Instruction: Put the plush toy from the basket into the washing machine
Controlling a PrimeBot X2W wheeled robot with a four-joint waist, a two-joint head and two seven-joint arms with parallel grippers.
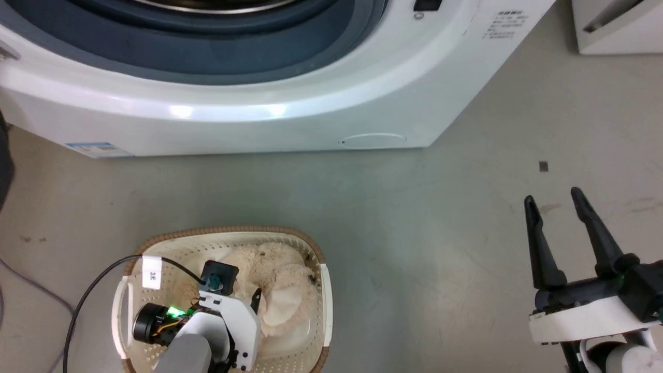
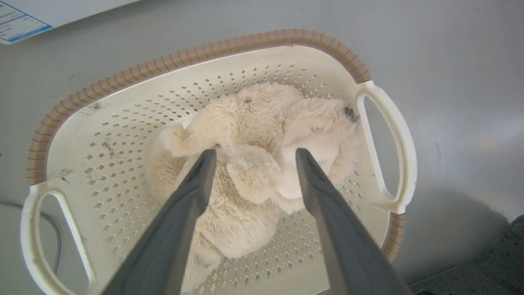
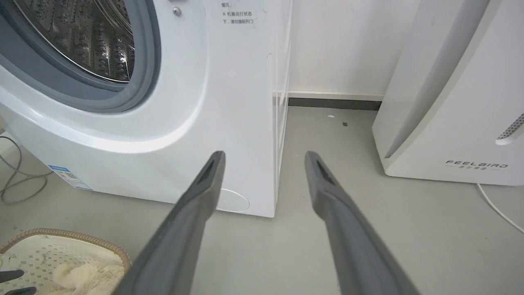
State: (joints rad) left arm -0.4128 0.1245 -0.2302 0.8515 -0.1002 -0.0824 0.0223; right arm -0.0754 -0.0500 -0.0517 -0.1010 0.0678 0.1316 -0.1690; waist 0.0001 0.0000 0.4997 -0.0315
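Note:
The cream-white basket [image 1: 233, 230] with its brown rim stands on the floor at the lower left of the head view, in front of the washing machine [image 1: 259, 119]. The shaggy beige plush toy [image 2: 254, 123] lies curled inside the basket [image 2: 196, 53]. My left gripper [image 2: 256, 151] is above the basket, open, over the plush toy, with nothing between its fingers. My right gripper [image 1: 551, 196] hovers open over bare floor at the lower right, holding nothing. In the right wrist view the washing machine [image 3: 184, 123] shows its grey-sealed porthole and steel drum [image 3: 82, 37]. Its door is out of view.
The white slanted FEELBIRD appliance [image 3: 450, 102] stands right of the washer, with a narrow gap of floor between them. A grey cable [image 3: 16, 180] lies on the floor left of the machine, and a white cord [image 3: 495, 205] by the appliance. Grey floor [image 1: 362, 207] separates basket and washer.

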